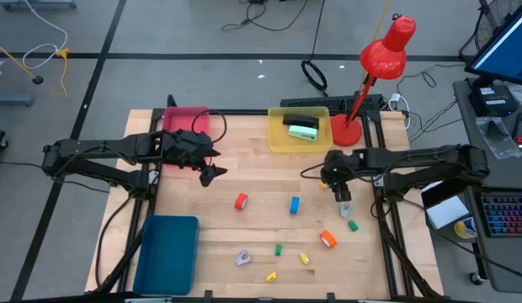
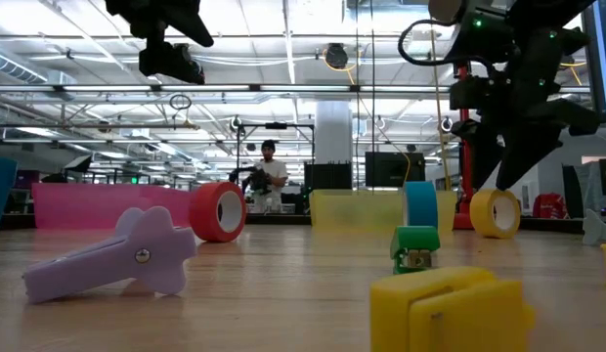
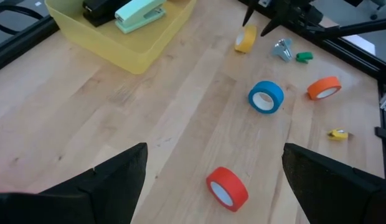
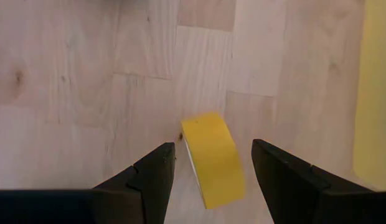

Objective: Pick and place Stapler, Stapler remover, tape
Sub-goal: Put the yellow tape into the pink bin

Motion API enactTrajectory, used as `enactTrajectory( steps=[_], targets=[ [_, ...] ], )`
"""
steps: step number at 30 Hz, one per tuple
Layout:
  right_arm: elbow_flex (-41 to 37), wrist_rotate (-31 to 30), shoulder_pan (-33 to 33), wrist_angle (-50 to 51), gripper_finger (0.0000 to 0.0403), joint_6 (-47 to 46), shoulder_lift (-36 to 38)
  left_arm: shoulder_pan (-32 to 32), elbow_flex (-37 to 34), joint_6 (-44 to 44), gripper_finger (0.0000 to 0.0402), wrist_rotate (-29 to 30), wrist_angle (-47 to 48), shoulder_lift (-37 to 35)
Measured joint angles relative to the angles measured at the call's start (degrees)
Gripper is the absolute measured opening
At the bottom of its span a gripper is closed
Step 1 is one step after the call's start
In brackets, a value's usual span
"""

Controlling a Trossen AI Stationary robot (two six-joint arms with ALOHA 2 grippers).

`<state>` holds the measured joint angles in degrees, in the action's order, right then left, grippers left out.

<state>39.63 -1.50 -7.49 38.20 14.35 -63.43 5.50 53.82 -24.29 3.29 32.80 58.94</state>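
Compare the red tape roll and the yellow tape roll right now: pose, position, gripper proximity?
The red ring-shaped tape roll sits in open table, near the open left gripper but not between its fingers; the yellow ring-shaped tape roll stands between the open fingers of the right gripper, not visibly gripped. The red roll lies near table centre; the yellow one is closer to the yellow plastic bin. Both stand on edge on the wooden table.

The bench is pale wood in jointed planks, its grain and knots plain, with a smooth, matt finish. The yellow tape roll has a smooth, slightly satin face. The yellow bin is translucent plastic with a soft sheen. The right hand has matt black fingers. The stapler remover looks like dull lilac plastic.
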Motion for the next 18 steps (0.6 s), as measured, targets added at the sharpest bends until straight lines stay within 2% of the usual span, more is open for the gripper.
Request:
enactTrajectory(
  steps=[13, 18],
  targets=[
    [0.01, -3.15, -0.02, -0.21, 0.0206, -0.02, -8.02, 0.02, 0.0, 0.2, 0.0365, 0.02, 0.01, 0.0],
    [0.01, -3.04, 0.0, -0.23, 0.0173, -0.07, -8.27, 0.04, 0.0, -0.07, 0.0365, 0.02, 0.0, 0.0]
  ],
)
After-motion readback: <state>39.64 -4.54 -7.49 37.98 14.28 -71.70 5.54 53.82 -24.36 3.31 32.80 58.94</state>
